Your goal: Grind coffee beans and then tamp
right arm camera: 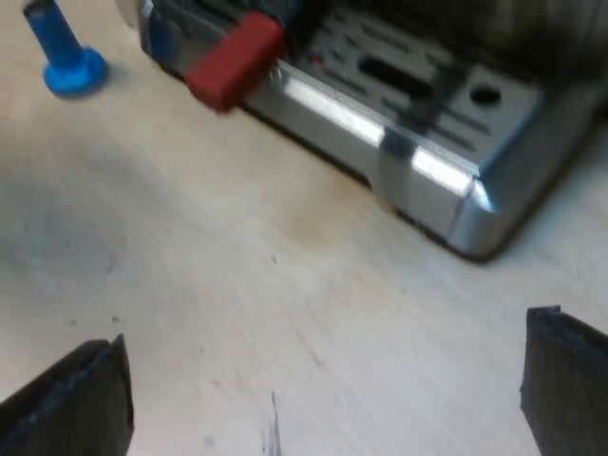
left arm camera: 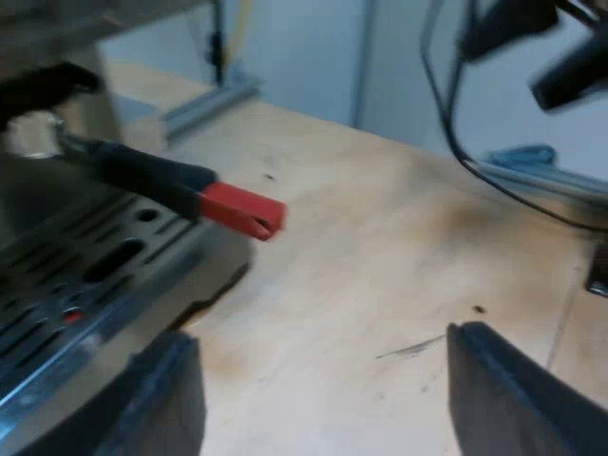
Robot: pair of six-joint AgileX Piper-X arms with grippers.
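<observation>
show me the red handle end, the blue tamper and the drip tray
red handle end [left arm camera: 242,211], left wrist view, on the red block
blue tamper [right arm camera: 70,70], right wrist view, on its round base
drip tray [right arm camera: 328,109], right wrist view, on its shiny front rim

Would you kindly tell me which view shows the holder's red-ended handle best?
The left wrist view: the handle shows from its dark length to its red end, jutting from the front of the espresso machine. In the right wrist view the red end is plain, but the dark part is mostly hidden.
</observation>
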